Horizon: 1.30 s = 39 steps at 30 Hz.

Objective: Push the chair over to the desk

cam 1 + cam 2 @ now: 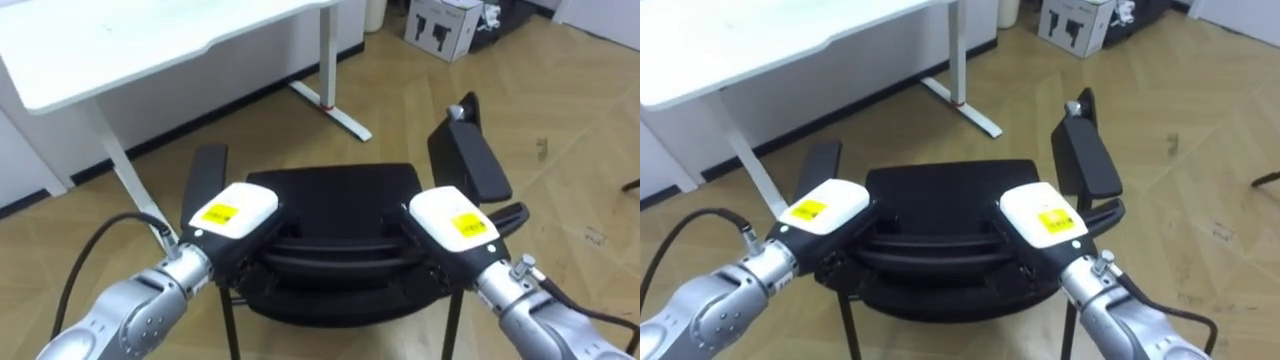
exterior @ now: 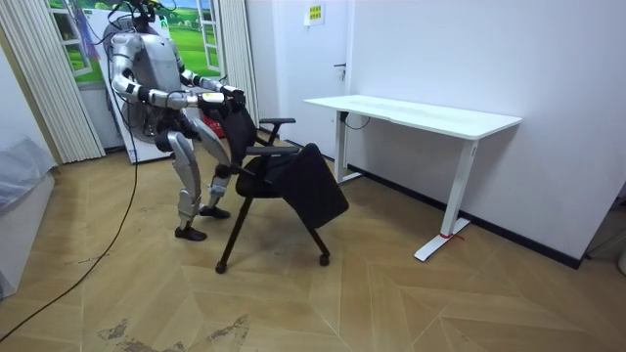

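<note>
Resting on the top edge of the chair (image 1: 340,195) back, left hand (image 1: 235,212) and right hand (image 1: 455,222) are seen, finger state cannot be told; chair, on open floor (image 1: 570,110) short of the desk (image 1: 150,40), could be tipped by so high a push.

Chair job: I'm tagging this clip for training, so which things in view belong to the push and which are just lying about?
In the job: chair; left hand and right hand, both at its backrest.
Just about: white desk ahead; box on the floor; curtains by the window.
</note>
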Available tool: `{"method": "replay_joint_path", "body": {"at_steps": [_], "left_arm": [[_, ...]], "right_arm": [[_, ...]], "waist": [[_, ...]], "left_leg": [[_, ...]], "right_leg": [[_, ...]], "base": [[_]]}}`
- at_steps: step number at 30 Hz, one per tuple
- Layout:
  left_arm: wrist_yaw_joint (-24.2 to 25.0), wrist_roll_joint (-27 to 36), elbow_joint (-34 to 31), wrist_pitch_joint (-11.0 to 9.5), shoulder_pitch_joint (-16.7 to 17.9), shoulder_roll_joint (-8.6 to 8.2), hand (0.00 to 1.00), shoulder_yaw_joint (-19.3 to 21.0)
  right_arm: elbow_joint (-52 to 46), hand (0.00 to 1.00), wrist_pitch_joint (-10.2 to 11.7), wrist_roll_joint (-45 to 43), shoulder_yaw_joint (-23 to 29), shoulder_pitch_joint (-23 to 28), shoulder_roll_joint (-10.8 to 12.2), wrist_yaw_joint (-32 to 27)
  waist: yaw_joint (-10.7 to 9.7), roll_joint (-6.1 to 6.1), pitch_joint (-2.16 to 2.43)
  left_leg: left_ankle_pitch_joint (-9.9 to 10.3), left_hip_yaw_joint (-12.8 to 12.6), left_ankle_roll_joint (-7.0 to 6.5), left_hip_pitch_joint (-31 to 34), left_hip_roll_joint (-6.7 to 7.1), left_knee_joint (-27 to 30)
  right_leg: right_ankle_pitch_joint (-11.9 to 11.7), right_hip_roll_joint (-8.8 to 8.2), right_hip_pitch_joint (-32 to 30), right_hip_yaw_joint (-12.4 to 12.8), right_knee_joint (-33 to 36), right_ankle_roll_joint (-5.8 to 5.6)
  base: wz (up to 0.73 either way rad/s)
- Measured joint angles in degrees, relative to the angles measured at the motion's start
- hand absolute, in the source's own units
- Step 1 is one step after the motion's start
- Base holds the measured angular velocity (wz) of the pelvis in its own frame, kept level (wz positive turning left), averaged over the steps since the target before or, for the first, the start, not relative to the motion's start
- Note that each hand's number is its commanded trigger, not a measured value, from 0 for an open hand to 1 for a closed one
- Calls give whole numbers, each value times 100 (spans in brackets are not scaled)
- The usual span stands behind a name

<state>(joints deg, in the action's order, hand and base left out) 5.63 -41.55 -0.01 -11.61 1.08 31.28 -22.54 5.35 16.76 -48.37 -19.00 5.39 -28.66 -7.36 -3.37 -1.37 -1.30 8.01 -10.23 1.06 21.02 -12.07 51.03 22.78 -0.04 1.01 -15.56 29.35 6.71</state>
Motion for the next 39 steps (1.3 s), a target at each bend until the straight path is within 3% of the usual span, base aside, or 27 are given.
{"method": "replay_joint_path", "body": {"at_steps": [2, 3, 4, 5, 6, 10, 12, 15, 17, 18, 20, 21, 22, 23, 24, 25, 26, 27, 28, 29, 31, 33, 36, 38, 39], "left_arm": [[-22, -71, -27, -12, -4, -16, 100, 15], [-27, -72, -29, -38, -30, -10, 100, 36], [-43, -81, -35, -46, -51, -30, 100, 40], [-46, -85, -40, -48, -50, -41, 100, 43], [-58, -103, -40, -52, -27, -40, 100, 59], [-150, -100, -12, -49, -37, -50, 100, 73], [-165, -99, 62, -93, -71, -75, 100, 96], [-196, -94, 55, -93, -116, -115, 100, 104], [-156, -93, 60, -82, -145, -152, 100, 100], [-151, -93, 72, -71, -142, -183, 100, 99], [-115, -104, 133, -50, -126, -261, 100, 96], [-89, -125, 155, -19, -121, -309, 100, 80], [-96, -159, 176, -2, -103, -345, 100, 45], [-101, -173, 181, 10, -100, -373, 100, 18], [-112, -175, 188, 2, -91, -394, 100, -7], [-121, -156, 181, -42, -90, -329, 100, -8], [-135, -144, 177, -55, -94, -292, 100, -8], [-147, -142, 179, -46, -106, -263, 100, -8], [-146, -136, 223, -41, -129, -262, 100, -7], [-141, -134, 223, -31, -130, -264, 100, -7], [-124, -73, 220, -10, -146, -263, 100, -7], [-113, -24, 219, -47, -144, -234, 100, 10], [-97, -12, 219, -38, -143, -271, 100, 19], [-134, -57, 213, -30, -200, -275, 100, 40], [-147, -126, 211, -11, -230, -298, 100, 42]], "right_arm": [[-55, 100, -7, -2, 21, 27, -11, -6], [-70, 100, -10, -2, 24, 23, -21, -47], [-113, 100, -25, -7, 28, 24, -86, -88], [-123, 100, -21, -7, 31, 24, -122, -110], [-127, 100, -44, -32, 23, 19, -97, -127], [-236, 100, -118, -124, 5, -6, -107, -136], [-286, 100, -171, -141, 9, -22, -105, -115], [-471, 100, -281, -137, 52, -27, -124, 14], [-524, 100, -299, -122, 101, -27, -148, 106], [-539, 100, -284, -123, 120, -25, -158, 135], [-534, 100, -277, -125, 125, -20, -171, 231], [-481, 100, -239, -125, 131, -14, -162, 266], [-375, 100, -136, -128, 189, 5, -156, 265], [-368, 100, -109, -128, 226, 46, -141, 266], [-354, 100, -54, -119, 272, 101, -151, 266], [-344, 100, -18, -118, 280, 128, -149, 258], [-344, 100, -16, -123, 278, 130, -121, 256], [-346, 100, -18, -157, 279, 131, -65, 257], [-352, 100, -10, -174, 276, 132, -53, 263], [-355, 100, -5, -174, 273, 131, -52, 268], [-404, 100, -4, -173, 270, 128, -84, 257], [-467, 100, -5, -174, 271, 127, -98, 262], [-527, 100, -28, -189, 272, 126, -125, 249], [-533, 100, -76, -211, 284, 92, -122, 198], [-528, 100, -141, -210, 278, 88, -114, 191]], "waist": [[-26, 50, 53], [-93, -5, 48], [-113, 31, 67], [-107, 56, 81], [-95, 6, 112], [-78, -49, 91], [-81, -45, 89], [-128, -55, 78], [-165, -69, 71], [-168, -99, 59], [-178, -83, 62], [-213, -55, 54], [-302, 11, 49], [-330, 61, 57], [-350, 149, 54], [-343, 199, 37], [-339, 196, 37], [-351, 219, 25], [-354, 226, 20], [-346, 227, 21], [-254, 258, 10], [-233, 293, 13], [-240, 446, 18], [-232, 490, 37], [-153, 457, 14]], "left_leg": [[64, -19, 35, -36, 104, -656], [83, -13, 58, -103, 279, -1105], [45, -9, 59, -193, 402, -1666], [43, -30, -11, -225, 445, -1876], [39, -48, -58, -335, 536, -1991], [107, -233, -174, -646, 868, -2189], [200, -306, -212, -720, 934, -2193], [331, -332, -294, -737, 1091, -2207], [419, -375, -369, -771, 1224, -2216], [480, -450, -429, -872, 1311, -2213], [607, -513, -506, -1050, 1401, -2188], [698, -488, -544, -1179, 1421, -2171], [790, -420, -597, -1248, 1378, -2115], [835, -367, -611, -1264, 1365, -2091], [887, -346, -660, -1344, 1312, -2102], [943, -357, -693, -1381, 1290, -2109], [979, -357, -705, -1388, 1289, -2090], [1054, -353, -730, -1420, 1272, -2018], [1157, -351, -750, -1467, 1274, -1933], [1212, -349, -757, -1493, 1281, -1886], [1489, -342, -747, -1562, 1282, -1648], [1664, -294, -701, -1576, 1254, -1477], [1908, -11, -530, -1495, 1065, -1225], [1858, 110, -473, -1465, 1053, -1333], [1827, 125, -427, -1532, 1013, -1438]], "right_leg": [[29, -31, 41, 3, -80, -56], [65, -94, 39, 12, -86, -124], [109, -139, 34, 48, -72, -206], [132, -151, 30, 83, -69, -245], [167, -257, 22, 189, -77, -332], [174, -523, 109, 346, -197, -535], [207, -632, 142, 346, -138, -600], [262, -867, -23, 338, 414, -701], [178, -1115, -375, 395, 1265, -904], [-17, -1284, -665, 488, 1953, -1054], [-570, -1423, -1028, 740, 2819, -1031], [-1123, -1508, -1258, 799, 3325, -974], [-1856, -1546, -1494, 826, 3738, -888], [-2277, -1554, -1627, 831, 3886, -901], [-3137, -1539, -1928, 898, 4131, -885], [-3406, -1475, -2193, 1000, 4392, -946], [-3292, -1425, -2331, 1020, 4573, -995], [-2932, -1313, -2529, 1048, 4904, -1013], [-2581, -1201, -2627, 1025, 4917, -983], [-2424, -1158, -2639, 1013, 4810, -951], [-1832, -1089, -2659, 942, 3919, -941], [-1474, -1021, -2619, 950, 2941, -952], [-1110, -722, -2087, 872, 1565, -911], [-920, -620, -1815, 703, 1096, -764], [-883, -529, -1689, 686, 827, -679]], "base": [[13], [14], [7], [-14], [-25], [-17], [-4], [3], [0], [-13], [-12], [5], [14], [17], [3], [-5], [-3], [9], [11], [8], [-2], [11], [26], [28], [9]]}}
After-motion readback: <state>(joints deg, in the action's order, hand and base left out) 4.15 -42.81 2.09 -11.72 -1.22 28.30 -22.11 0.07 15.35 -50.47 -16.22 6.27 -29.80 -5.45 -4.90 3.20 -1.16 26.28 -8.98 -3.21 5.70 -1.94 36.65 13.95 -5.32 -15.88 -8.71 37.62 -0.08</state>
